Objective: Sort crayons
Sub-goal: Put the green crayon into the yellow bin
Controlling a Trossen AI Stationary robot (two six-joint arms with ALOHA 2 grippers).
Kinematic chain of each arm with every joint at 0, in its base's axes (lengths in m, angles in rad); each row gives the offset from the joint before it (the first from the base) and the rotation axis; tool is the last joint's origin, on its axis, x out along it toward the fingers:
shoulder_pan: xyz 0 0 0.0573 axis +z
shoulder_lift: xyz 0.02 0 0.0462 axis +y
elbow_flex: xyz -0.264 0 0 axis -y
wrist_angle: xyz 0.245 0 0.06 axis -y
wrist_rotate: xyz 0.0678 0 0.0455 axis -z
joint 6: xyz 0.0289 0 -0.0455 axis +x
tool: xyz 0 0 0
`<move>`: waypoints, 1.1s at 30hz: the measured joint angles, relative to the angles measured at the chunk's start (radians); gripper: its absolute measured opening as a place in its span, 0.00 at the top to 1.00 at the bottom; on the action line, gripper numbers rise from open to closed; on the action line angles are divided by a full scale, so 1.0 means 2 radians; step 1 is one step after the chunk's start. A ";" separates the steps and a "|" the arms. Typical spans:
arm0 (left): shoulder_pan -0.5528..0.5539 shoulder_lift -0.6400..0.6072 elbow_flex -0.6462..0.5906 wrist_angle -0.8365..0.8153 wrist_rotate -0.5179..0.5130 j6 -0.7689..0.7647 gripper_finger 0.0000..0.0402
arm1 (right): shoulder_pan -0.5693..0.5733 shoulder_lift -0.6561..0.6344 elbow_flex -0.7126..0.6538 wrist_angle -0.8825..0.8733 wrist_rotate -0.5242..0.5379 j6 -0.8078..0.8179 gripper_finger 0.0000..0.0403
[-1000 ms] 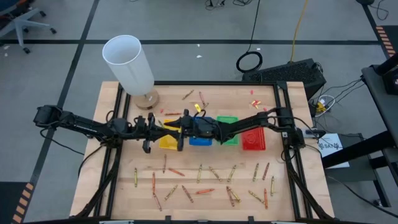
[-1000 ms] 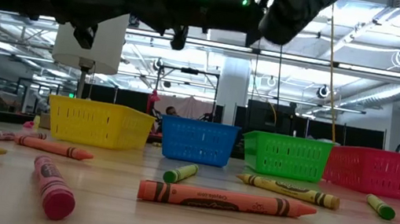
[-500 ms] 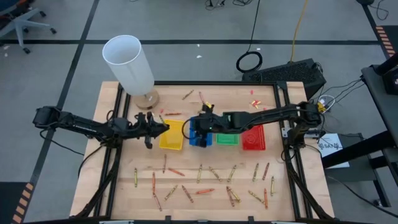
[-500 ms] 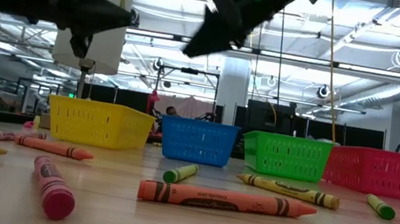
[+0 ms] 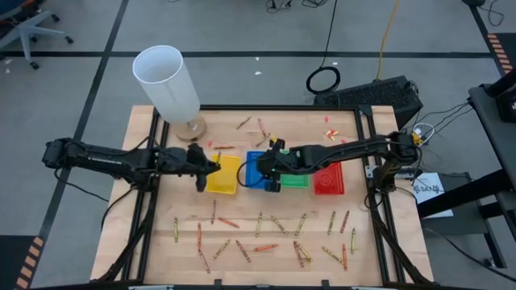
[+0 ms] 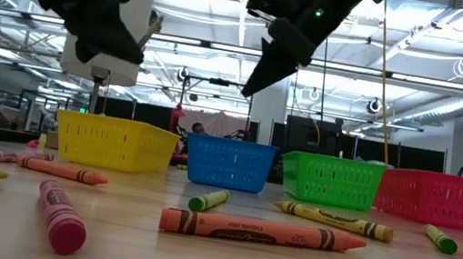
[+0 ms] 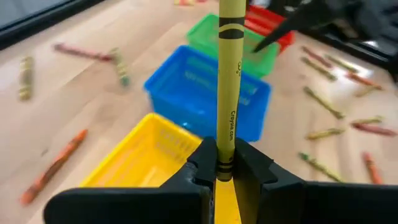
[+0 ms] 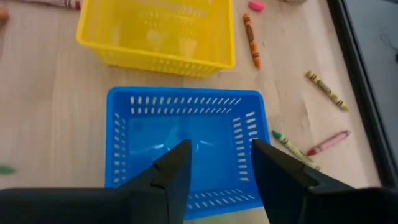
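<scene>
Four trays stand in a row mid-table: yellow (image 5: pixel 223 184), blue (image 5: pixel 251 184), green (image 5: pixel 297 182) and red (image 5: pixel 328 182). My left gripper (image 5: pixel 203 167) hovers at the yellow tray's left end, shut on a yellow crayon (image 7: pixel 227 81) that sticks up from its fingertips. My right gripper (image 8: pixel 217 152) stands open above the blue tray (image 8: pixel 118 143), slanting down, with nothing between its fingers; the low view shows it (image 6: pixel 257 78) high over that tray. Several loose crayons (image 5: pixel 266 234) lie flat along the near half of the table, and a few more (image 5: pixel 250 125) lie behind the trays. My left gripper pinches the yellow crayon near its back end (image 7: pixel 224 155) between its two fingers. The crayon stands across the fingers and sticks up from their tips. It is lifted clear, slanting above the yellow tray (image 7: pixel 143 155).
A tall white cylinder on a round wooden foot (image 5: pixel 167 80) stands at the far left corner. Tiny red-pink scraps (image 5: pixel 329 131) lie at the far right. In the low view an orange crayon (image 6: pixel 262 232) and a red one (image 6: pixel 60 216) lie nearest the front edge.
My right gripper has drawn back toward the table's right, from beside my left gripper over the yellow tray to above the blue tray, and has tipped to slant down. My left gripper, still shut on the yellow crayon, has sunk a little and tipped.
</scene>
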 joint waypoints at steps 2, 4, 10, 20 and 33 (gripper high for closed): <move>0.000 0.002 0.000 -0.018 -0.017 -0.020 0.92 | 0.000 -0.001 0.000 -0.010 0.000 -0.015 0.62; 0.000 0.013 0.000 -0.033 -0.031 -0.045 0.92 | 0.000 -0.001 -0.001 -0.014 0.000 -0.026 0.62; 0.000 0.065 0.000 -0.065 0.012 -0.117 0.92 | 0.000 -0.002 -0.001 -0.014 0.000 -0.063 0.62; -0.001 0.132 0.000 -0.033 0.071 -0.147 0.92 | 0.000 -0.002 -0.001 -0.013 -0.001 -0.094 0.62; 0.000 0.149 0.000 -0.028 0.074 -0.223 0.92 | 0.000 -0.002 -0.001 -0.032 -0.001 -0.097 0.62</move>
